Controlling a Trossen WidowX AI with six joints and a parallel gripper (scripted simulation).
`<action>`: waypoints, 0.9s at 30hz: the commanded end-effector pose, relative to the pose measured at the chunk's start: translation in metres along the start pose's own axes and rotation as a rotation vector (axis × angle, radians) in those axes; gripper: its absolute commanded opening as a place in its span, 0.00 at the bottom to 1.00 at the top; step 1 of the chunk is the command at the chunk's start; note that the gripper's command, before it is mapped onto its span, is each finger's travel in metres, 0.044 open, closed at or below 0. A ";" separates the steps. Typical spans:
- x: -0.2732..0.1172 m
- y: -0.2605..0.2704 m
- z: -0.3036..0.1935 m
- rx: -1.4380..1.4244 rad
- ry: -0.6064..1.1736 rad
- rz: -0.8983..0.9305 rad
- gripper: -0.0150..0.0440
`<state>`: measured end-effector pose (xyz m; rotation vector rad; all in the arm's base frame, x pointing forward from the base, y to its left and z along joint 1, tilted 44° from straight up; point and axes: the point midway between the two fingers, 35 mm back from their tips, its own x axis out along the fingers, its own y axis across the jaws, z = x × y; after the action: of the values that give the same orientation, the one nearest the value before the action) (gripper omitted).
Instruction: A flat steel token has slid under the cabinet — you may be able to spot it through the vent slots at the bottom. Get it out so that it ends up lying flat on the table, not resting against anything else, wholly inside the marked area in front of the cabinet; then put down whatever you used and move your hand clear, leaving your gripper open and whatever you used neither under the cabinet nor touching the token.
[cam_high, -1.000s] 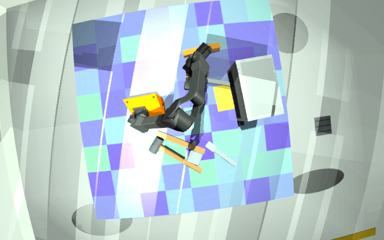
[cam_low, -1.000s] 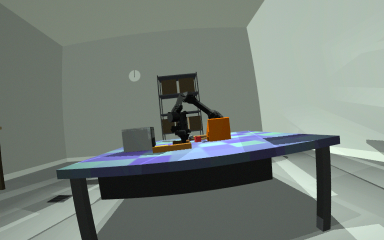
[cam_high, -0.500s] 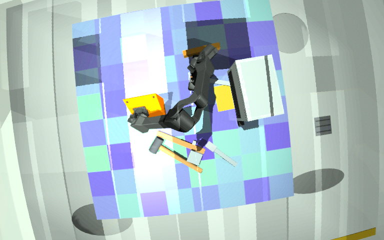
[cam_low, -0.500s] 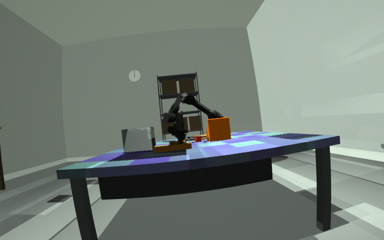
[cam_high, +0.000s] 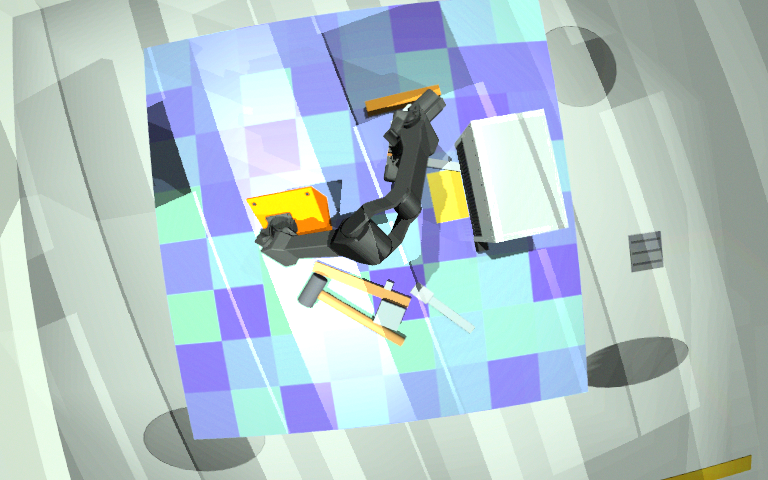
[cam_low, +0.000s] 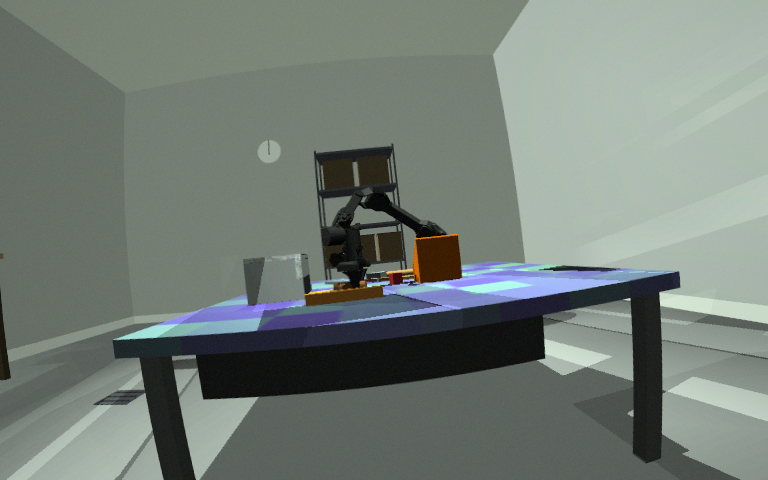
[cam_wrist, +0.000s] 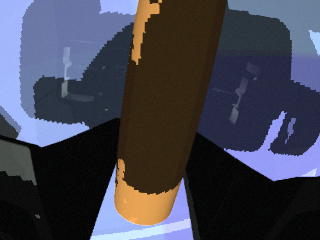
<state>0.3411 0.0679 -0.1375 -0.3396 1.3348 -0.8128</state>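
My gripper (cam_low: 355, 283) (cam_wrist: 154, 132) is shut on the round orange-brown handle (cam_wrist: 162, 95) (cam_high: 389, 152) of a tool, low over the table. The arm hides most of the grip in the top view. The tool's pale flat strip (cam_high: 438, 164) runs from beneath the arm to the foot of the cabinet's slotted front; whether its tip is underneath cannot be told. The white cabinet (cam_high: 518, 175) (cam_low: 277, 280) stands to the right in the top view. The yellow marked area (cam_high: 448, 200) lies before its slotted front. The steel token is not discernible in any view.
An orange bar (cam_high: 399, 101) (cam_low: 345, 295) lies beyond the gripper. An orange-yellow block (cam_high: 288, 200) (cam_low: 438, 258) stands by the arm's base. A hammer (cam_high: 312, 290), a wooden bar (cam_high: 351, 278), a grey plate-like piece (cam_high: 390, 314) and a pale tool (cam_high: 450, 314) lie on the base's other side.
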 end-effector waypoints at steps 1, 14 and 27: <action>0.000 0.000 0.007 0.005 -0.003 0.002 0.25; 0.000 0.000 0.023 0.005 -0.003 0.002 0.25; 0.000 0.000 0.039 0.005 -0.004 0.001 0.25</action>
<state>0.3724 0.0614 -0.1301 -0.3392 1.3335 -0.8131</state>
